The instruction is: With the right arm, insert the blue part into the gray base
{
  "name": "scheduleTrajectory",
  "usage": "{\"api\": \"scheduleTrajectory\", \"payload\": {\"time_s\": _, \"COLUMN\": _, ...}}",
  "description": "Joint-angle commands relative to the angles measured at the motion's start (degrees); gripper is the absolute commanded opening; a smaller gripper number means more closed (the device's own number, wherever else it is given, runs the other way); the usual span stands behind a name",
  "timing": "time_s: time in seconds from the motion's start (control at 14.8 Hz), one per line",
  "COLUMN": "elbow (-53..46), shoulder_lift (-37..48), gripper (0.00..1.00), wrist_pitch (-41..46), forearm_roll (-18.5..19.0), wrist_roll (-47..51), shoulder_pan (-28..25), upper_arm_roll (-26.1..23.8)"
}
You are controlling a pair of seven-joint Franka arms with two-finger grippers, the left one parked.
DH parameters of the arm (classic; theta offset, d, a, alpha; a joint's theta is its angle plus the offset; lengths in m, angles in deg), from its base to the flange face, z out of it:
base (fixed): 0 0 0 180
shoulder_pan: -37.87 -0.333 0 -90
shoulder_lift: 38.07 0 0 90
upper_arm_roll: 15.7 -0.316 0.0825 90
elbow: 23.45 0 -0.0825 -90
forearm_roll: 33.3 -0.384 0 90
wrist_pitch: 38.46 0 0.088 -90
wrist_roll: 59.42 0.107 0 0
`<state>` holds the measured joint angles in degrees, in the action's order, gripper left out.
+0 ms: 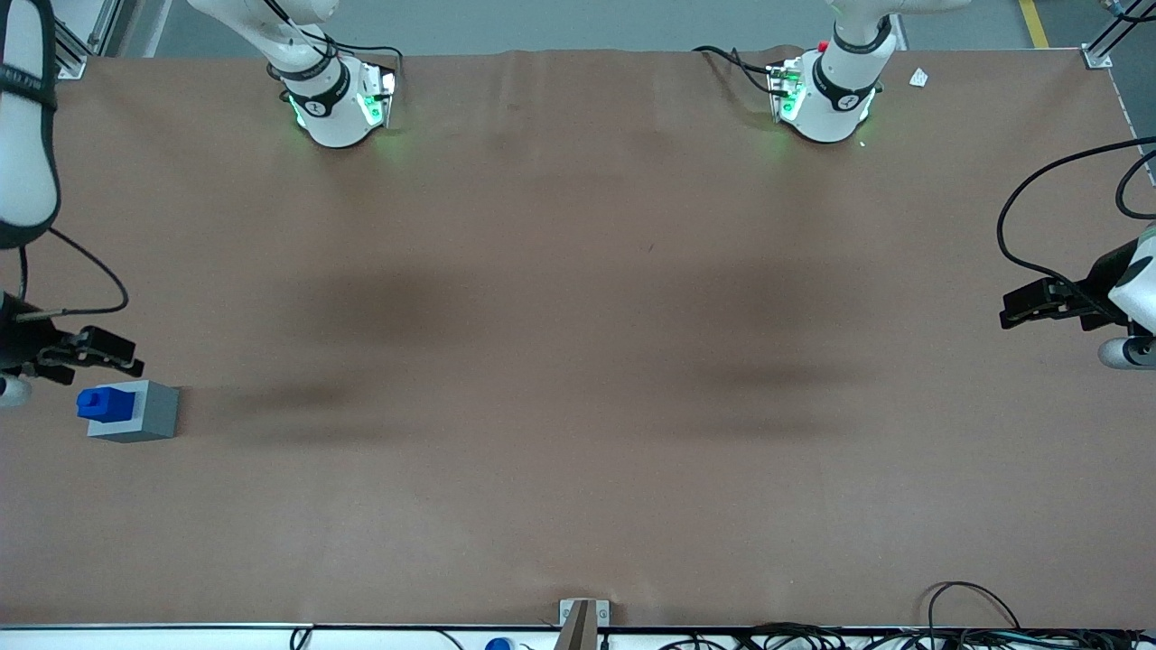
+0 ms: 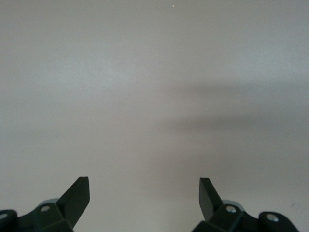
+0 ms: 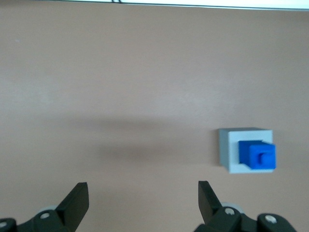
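The blue part point(image 1: 105, 403) sits in the gray base point(image 1: 137, 412) at the lower left of the front view, stub upward and hanging toward one edge; it may be seated only partly. The gripper point(image 1: 116, 354) hovers well above it, fingers point(image 3: 75, 203) spread and holding nothing; a careless move could clip the part and tip it onto the desk point(image 1: 578, 361).
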<state>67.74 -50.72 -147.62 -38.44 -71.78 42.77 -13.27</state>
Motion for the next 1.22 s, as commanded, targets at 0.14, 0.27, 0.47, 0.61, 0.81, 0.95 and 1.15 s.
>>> {"api": "scheduleTrajectory", "payload": {"time_s": 0.14, "elbow": 6.4, "shoulder_lift": 8.9, "gripper": 1.00, "wrist_pitch": 3.2, "forearm_roll": 0.8, "wrist_roll": 4.8, "shoulder_pan": -2.7, "upper_arm_roll": 0.4}}
{"api": "scheduleTrajectory", "payload": {"time_s": 0.27, "elbow": 6.9, "shoulder_lift": 11.7, "gripper": 1.00, "wrist_pitch": 5.7, "forearm_roll": 2.1, "wrist_roll": 5.1, "shoulder_pan": -2.7, "upper_arm_roll": 0.4}}
{"api": "scheduleTrajectory", "payload": {"time_s": 0.47, "elbow": 6.6, "shoulder_lift": 14.4, "gripper": 1.00, "wrist_pitch": 9.0, "forearm_roll": 2.1, "wrist_roll": 6.4, "shoulder_pan": -2.6, "upper_arm_roll": 0.4}}
{"api": "scheduleTrajectory", "payload": {"time_s": 0.61, "elbow": 6.3, "shoulder_lift": 15.2, "gripper": 1.00, "wrist_pitch": 11.3, "forearm_roll": 2.1, "wrist_roll": 7.4, "shoulder_pan": -2.6, "upper_arm_roll": 0.3}}
{"api": "scheduleTrajectory", "payload": {"time_s": 0.81, "elbow": 2.5, "shoulder_lift": 14.8, "gripper": 1.00, "wrist_pitch": 15.8, "forearm_roll": 2.8, "wrist_roll": 7.5, "shoulder_pan": -3.0, "upper_arm_roll": 0.2}}
{"api": "scheduleTrajectory", "payload": {"time_s": 0.95, "elbow": 0.6, "shoulder_lift": 14.7, "gripper": 1.00, "wrist_pitch": 17.7, "forearm_roll": 5.1, "wrist_roll": 10.1, "shoulder_pan": -3.5, "upper_arm_roll": 0.1}}
{"api": "scheduleTrajectory", "payload": {"time_s": 1.15, "elbow": 0.0, "shoulder_lift": 14.6, "gripper": 1.00, "wrist_pitch": 17.7, "forearm_roll": 5.2, "wrist_roll": 11.7, "shoulder_pan": -4.2, "upper_arm_roll": 0.2}}
